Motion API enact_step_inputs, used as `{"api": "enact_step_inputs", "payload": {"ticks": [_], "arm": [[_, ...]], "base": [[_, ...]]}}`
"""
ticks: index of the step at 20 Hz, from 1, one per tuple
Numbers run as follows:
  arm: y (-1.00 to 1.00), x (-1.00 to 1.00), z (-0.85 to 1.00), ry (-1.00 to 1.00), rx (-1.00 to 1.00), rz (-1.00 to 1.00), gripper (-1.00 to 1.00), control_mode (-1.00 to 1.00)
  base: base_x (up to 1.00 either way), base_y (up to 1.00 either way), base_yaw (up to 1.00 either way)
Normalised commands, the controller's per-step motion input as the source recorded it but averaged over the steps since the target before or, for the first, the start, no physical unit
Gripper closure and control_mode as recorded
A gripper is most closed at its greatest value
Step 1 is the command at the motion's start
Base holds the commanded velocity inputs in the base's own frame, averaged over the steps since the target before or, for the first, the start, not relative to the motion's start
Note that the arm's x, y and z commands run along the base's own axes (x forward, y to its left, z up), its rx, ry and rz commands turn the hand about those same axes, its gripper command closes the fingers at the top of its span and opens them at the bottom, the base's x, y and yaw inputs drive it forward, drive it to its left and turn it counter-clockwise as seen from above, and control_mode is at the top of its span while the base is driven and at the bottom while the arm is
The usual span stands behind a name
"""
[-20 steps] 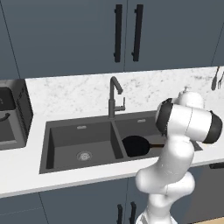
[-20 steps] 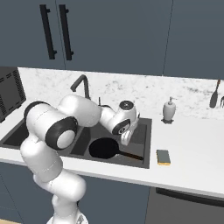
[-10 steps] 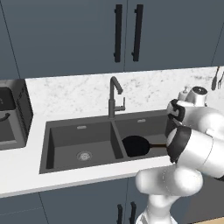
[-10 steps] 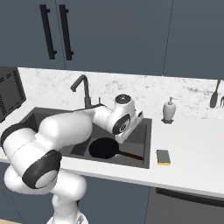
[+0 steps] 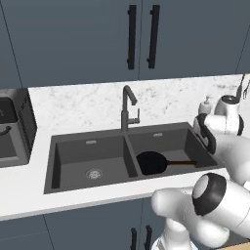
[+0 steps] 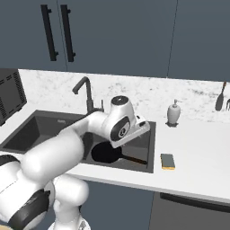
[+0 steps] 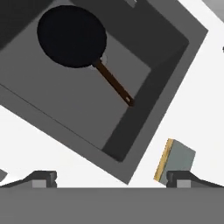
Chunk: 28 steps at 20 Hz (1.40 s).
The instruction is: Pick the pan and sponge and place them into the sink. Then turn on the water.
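Note:
The black pan point(image 5: 151, 162) point(image 6: 106, 153) point(image 7: 72, 36) lies flat in the right basin of the dark grey sink point(image 5: 88, 142) point(image 6: 45, 123) point(image 7: 170, 57), its thin handle pointing toward the basin's right wall. On the white counter just right of the sink lies the yellow sponge point(image 6: 168, 161) point(image 7: 177, 159), dark scrub side up. My gripper point(image 7: 113, 179) point(image 6: 138, 130) hovers open above the basin's right front corner, one fingertip point(image 7: 183, 178) close to the sponge, nothing between the jaws. No water shows at the faucet point(image 5: 128, 108) point(image 6: 85, 93).
A white soap dispenser point(image 6: 173, 113) point(image 5: 207, 103) stands on the counter behind the sponge. A black appliance point(image 5: 14, 128) point(image 6: 9, 96) sits left of the sink. Utensils point(image 6: 221, 99) hang at the far right wall. Dark cabinets run above the marble backsplash.
The arm has swung right and the hand has moved from over the pan toward the basin's right edge, nearer the sponge. Pan and sponge have not moved. The jaws stayed open.

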Motion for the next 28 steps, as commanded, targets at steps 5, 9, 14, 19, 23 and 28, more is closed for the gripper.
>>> {"api": "enact_step_inputs", "payload": {"ticks": [5, 9, 14, 19, 23, 28], "arm": [[-0.20, -0.46, 0.01, -0.08, 0.08, -0.21, -1.00, -1.00], [-0.54, -0.22, 0.00, -0.12, 0.09, -0.11, -1.00, -1.00], [-0.49, 0.00, 0.00, -0.04, 0.07, -0.05, -1.00, -1.00], [-0.37, 0.05, 0.00, 0.03, 0.06, 0.00, -1.00, -1.00], [-0.39, 0.11, -0.01, 0.06, 0.05, 0.00, -1.00, -1.00], [-0.22, 0.25, -0.07, 0.04, 0.01, 0.00, -1.00, -1.00]], "base": [[0.00, 0.00, 0.00], [0.00, 0.00, 0.00], [0.00, 0.00, 0.00], [0.00, 0.00, 0.00], [0.00, 0.00, 0.00], [0.00, 0.00, 0.00]]}}
